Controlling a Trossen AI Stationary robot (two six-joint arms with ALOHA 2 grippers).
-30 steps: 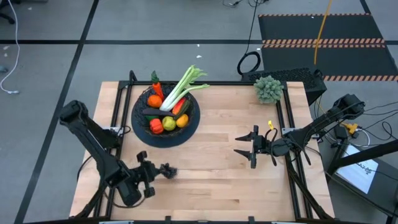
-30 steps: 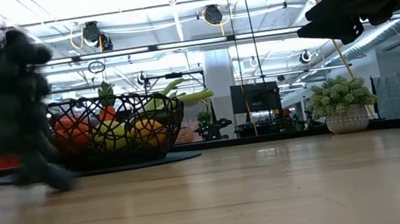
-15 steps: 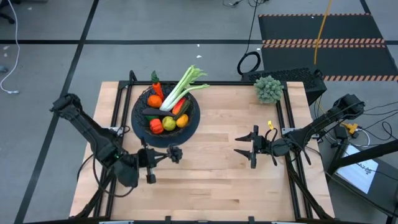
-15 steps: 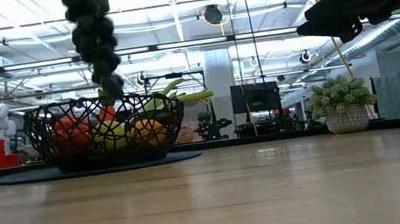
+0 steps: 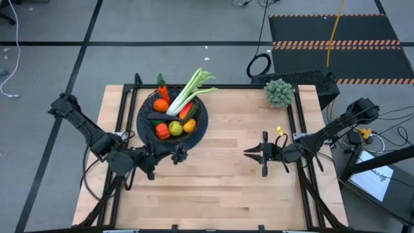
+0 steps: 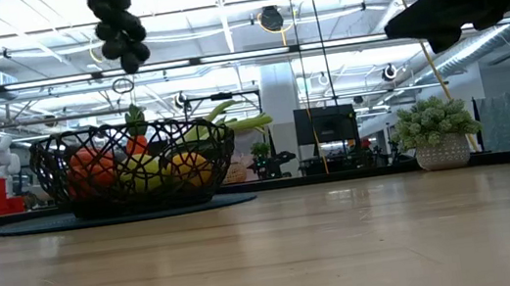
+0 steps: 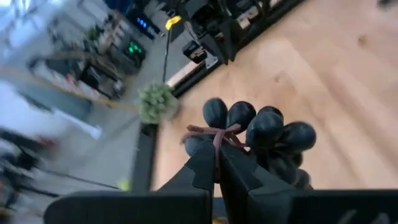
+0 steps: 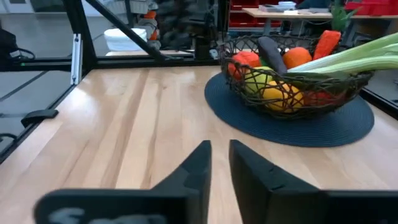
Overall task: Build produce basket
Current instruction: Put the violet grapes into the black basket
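On the pale wooden surface (image 5: 220, 181), the left end effector (image 5: 169, 156) clamps the dark grapes (image 5: 179, 155) by their thin stem, a light, dangling, swing-prone cluster, at six o'clock of the basket (image 5: 143, 133); the right end effector (image 5: 253, 153) hovers nearly closed, empty.

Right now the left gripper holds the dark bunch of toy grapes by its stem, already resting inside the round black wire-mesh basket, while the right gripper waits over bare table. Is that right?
Not quite. The dark bunch of toy grapes hangs in the air, above the round black wire-mesh basket, as the low view shows. The left gripper does pinch its stem, and the right gripper does wait over bare table.
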